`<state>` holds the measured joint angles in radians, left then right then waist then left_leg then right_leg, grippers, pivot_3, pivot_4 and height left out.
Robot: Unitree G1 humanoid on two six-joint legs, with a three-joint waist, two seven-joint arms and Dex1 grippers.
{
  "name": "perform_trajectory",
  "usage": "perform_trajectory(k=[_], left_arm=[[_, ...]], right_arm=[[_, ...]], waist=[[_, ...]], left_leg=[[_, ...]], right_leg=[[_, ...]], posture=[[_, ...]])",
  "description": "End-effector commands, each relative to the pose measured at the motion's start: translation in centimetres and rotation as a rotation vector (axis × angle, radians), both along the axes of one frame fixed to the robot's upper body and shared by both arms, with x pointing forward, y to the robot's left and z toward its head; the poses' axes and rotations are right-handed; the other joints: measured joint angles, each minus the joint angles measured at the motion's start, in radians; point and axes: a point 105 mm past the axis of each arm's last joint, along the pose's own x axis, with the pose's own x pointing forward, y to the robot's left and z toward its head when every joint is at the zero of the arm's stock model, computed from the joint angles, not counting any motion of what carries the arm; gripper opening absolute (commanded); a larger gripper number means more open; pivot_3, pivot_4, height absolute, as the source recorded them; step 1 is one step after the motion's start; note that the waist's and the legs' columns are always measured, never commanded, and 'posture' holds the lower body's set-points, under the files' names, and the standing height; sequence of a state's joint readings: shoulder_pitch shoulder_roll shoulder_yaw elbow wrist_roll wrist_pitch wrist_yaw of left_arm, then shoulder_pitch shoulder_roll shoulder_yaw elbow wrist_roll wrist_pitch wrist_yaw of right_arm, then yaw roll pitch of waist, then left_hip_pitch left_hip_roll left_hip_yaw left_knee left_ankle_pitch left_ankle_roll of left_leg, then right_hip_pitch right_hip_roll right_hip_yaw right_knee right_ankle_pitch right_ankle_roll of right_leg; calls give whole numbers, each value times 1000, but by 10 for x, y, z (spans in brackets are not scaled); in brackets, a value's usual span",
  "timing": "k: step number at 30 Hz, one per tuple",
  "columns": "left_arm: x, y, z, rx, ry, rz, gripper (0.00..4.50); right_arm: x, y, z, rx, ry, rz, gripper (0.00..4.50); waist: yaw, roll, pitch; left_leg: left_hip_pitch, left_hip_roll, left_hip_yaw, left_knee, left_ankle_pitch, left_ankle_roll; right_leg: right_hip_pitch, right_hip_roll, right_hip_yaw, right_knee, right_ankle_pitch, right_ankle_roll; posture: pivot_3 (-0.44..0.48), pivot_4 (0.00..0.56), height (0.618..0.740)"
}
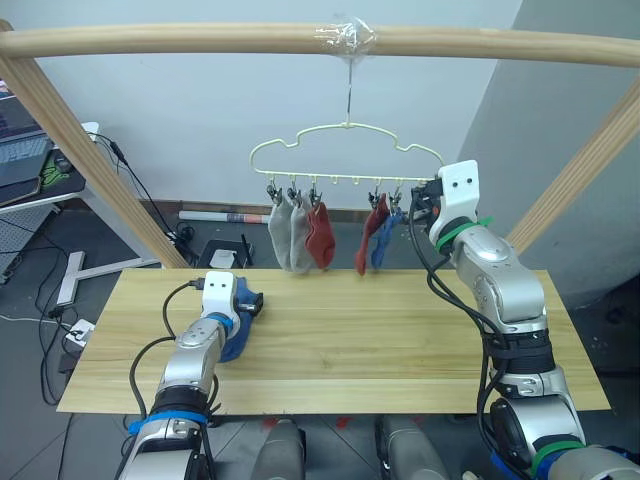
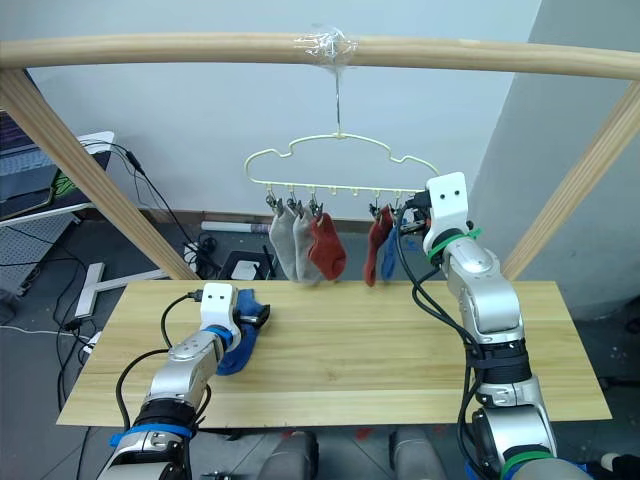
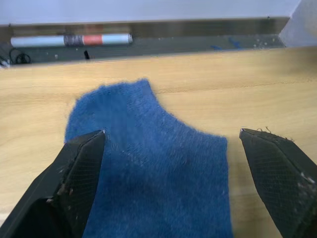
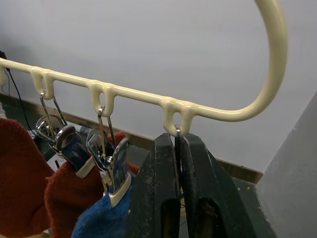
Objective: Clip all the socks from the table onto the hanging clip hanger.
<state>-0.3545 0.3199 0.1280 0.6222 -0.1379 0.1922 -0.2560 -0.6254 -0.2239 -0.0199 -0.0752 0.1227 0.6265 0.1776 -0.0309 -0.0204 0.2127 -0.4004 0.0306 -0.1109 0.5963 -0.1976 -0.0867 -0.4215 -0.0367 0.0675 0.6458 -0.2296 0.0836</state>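
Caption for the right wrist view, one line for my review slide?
Right gripper pinches shut on the last metal clip of the pale-yellow wire hanger, beside a clipped blue sock.

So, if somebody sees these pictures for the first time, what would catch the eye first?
Probably the pale clip hanger hanging from the wooden pole, with five socks clipped on it: two grey, two rust-red and one blue. Next, the right gripper, raised to the hanger's right end with its fingers closed around the last clip's wire. Then the last blue sock on the table, lying between the open fingers of the left gripper.
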Motion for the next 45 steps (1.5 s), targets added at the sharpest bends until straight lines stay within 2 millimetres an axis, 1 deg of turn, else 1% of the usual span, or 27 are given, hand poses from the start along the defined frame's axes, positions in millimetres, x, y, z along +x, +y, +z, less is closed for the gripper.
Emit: perform_trajectory(k=[1, 3, 5, 13, 14, 16, 18, 21, 24, 25, 27, 28, 29, 31, 34, 35, 36, 39, 42, 45], left_arm=[[-8, 7, -9, 25, 43, -1, 4313], [-11, 9, -14, 47, 66, 1, 3864], [-13, 9, -17, 43, 75, -1, 3295], [-15, 8, -15, 5, 54, 13, 873], [-15, 6, -13, -2, 44, 2, 528], [-14, -6, -8, -19, 21, -50, 23], [-13, -16, -3, -48, -1, -83, 23], [-12, -44, 10, -173, -41, -162, 23], [-12, -58, 20, -248, -67, -193, 23], [-12, -74, 33, -276, -106, -261, 23], [-18, -133, 76, -278, -230, -516, 23], [-24, -152, 91, -276, -274, -599, 23], [-27, -170, 104, -275, -310, -657, 23], [-30, -187, 117, -273, -346, -708, 23], [-34, -219, 145, -299, -417, -788, 23], [-36, -226, 150, -304, -431, -805, 23], [-36, -233, 155, -308, -442, -817, 23], [-35, -247, 163, -314, -460, -837, 23], [-29, -263, 161, -304, -463, -834, 23], [-25, -271, 158, -288, -473, -836, 23]], right_arm=[[-4, -5, 9, 2, -31, -7, 0], [-4, -6, 9, -1, -31, -8, 0], [-4, -6, 9, -4, -31, -8, 0], [-4, -7, 10, -2, -32, -8, 0], [-4, -7, 10, -2, -32, -8, 0], [-4, -8, 10, 3, -31, -10, 0], [-3, -9, 10, 9, -27, -12, 0], [-2, -15, 11, 22, -19, -30, 0], [-2, -18, 12, 25, -15, -41, 0], [-2, -21, 12, 45, -2, -49, 0], [0, -33, 14, 202, 86, -93, 0], [0, -37, 15, 258, 122, -106, 0], [0, -39, 17, 273, 139, -97, 0], [0, -40, 21, 274, 155, -86, 0], [-1, -39, 27, 316, 203, -73, 0], [-2, -39, 28, 327, 216, -71, 0], [-2, -39, 29, 338, 231, -66, 0], [-3, -38, 31, 375, 277, -67, 0], [-5, -37, 35, 400, 320, -58, 0], [-7, -35, 36, 408, 344, -55, 0]], waist=[[0, 0, 0], [0, 0, 0], [-1, 0, -1], [0, 1, -1], [0, 1, -1], [1, 1, -1], [2, 1, -1], [4, 1, -2], [3, 1, -2], [3, 1, -2], [4, 0, -2], [9, 0, -2], [15, 0, -2], [22, 0, -2], [14, 1, -2], [12, 1, -2], [9, 1, -2], [4, 1, -2], [5, 1, -2], [2, 1, -2]], left_leg=[[0, 0, 0, 0, 0, 0], [1, 0, 0, 0, 0, 0], [1, 0, 0, 0, 0, 0], [1, 0, 0, 0, 0, 0], [1, 0, 0, 0, 0, 0], [1, 0, 0, 0, 0, 0], [1, 0, 0, 0, 0, 0], [1, 0, 0, 0, 0, 0], [0, 0, 0, 0, 0, 0], [0, 0, 0, 0, 0, 0], [0, 0, 0, 0, 0, 0], [0, 0, 0, 0, 0, 0], [-1, -1, 0, 1, 0, 0], [-1, -1, 0, 3, 0, 0], [-1, -1, 1, 4, 0, 0], [-1, -1, 1, 4, 0, 0], [-1, -1, 0, 4, 0, 0], [-1, -1, 0, 4, 0, 0], [-2, -1, 0, 6, 0, 0], [-2, -1, 1, 6, 0, 0]], right_leg=[[0, 0, 0, 0, 0, 0], [0, 0, 0, 0, 0, 0], [0, 0, 0, 0, 0, 0], [1, 0, 0, 0, 0, 0], [1, 0, 0, 0, 0, 0], [1, 0, 0, 0, 0, 0], [1, 0, 0, 0, 0, 0], [1, 0, 0, 0, 0, 0], [1, 0, 0, 0, 0, 0], [1, 0, 0, 0, 0, 0], [1, 0, 0, 0, 1, -1], [1, 0, 0, 0, 2, -3], [1, -1, 0, 0, 3, -4], [2, -1, 0, -1, 4, -3], [2, -1, 1, -1, 3, -1], [1, -1, 1, -1, 3, -1], [1, 0, 1, 0, 3, -1], [2, 0, 1, -1, 3, -1], [2, 0, 1, -1, 3, -1], [2, 0, 1, -1, 3, 0]], posture=[[48, 185, 740], [48, 185, 740], [50, 178, 740], [50, 178, 740], [56, 168, 740], [56, 168, 740], [58, 165, 740], [58, 161, 740], [58, 161, 740], [58, 161, 740], [55, 152, 740], [55, 152, 740], [46, 154, 740], [46, 154, 740], [46, 154, 740], [46, 154, 740], [24, 155, 740], [16, 157, 740], [1, 161, 740], [-5, 162, 740]])
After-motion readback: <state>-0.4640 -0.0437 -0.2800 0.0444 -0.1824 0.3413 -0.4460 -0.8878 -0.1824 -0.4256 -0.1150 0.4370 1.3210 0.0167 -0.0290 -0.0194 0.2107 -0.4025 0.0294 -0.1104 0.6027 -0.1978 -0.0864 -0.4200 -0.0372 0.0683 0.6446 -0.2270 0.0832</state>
